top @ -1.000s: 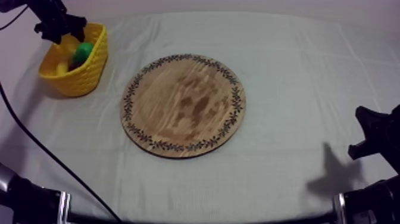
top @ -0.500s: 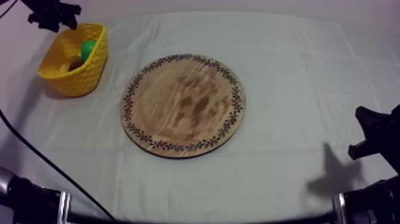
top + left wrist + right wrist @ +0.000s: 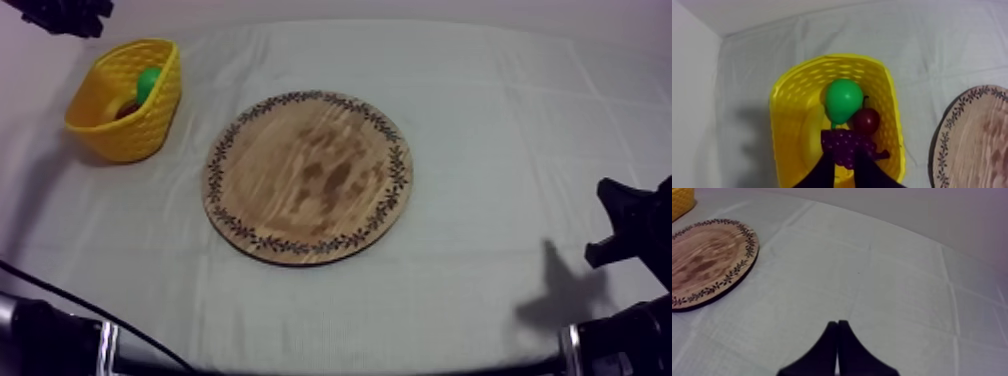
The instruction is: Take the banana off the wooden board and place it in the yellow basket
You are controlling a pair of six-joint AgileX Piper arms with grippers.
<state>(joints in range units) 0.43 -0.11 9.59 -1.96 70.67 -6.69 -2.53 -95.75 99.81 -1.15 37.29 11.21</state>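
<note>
Right tool [image 3: 837,323] parked at near right edge of the surface [image 3: 480,120], clenched: black fingers pressed together into a narrow wedge, gripping nothing, over bare grey-white cloth. Round wooden board with patterned rim [image 3: 309,178] sits mid-surface, well apart from the right tool, lying flat with bare wood showing across its top. Yellow woven basket [image 3: 150,120] is farther back at the left side, near the board but not touching it. Left wrist view looks straight down into the basket: purple bunch of grapes [image 3: 844,142] nearest the fingers, small red fruit [image 3: 866,120] touching it just beyond, green pear [image 3: 843,99] behind both, against the red fruit. Banana: can't tell where it lies; a yellow patch under the grapes could be it or the basket floor. Left tool [image 3: 62,12] hangs at the far left corner, above and just beyond the basket, nearly shut: fingers [image 3: 822,167] closing together, nothing between them, grapes visible through the gap below.
</note>
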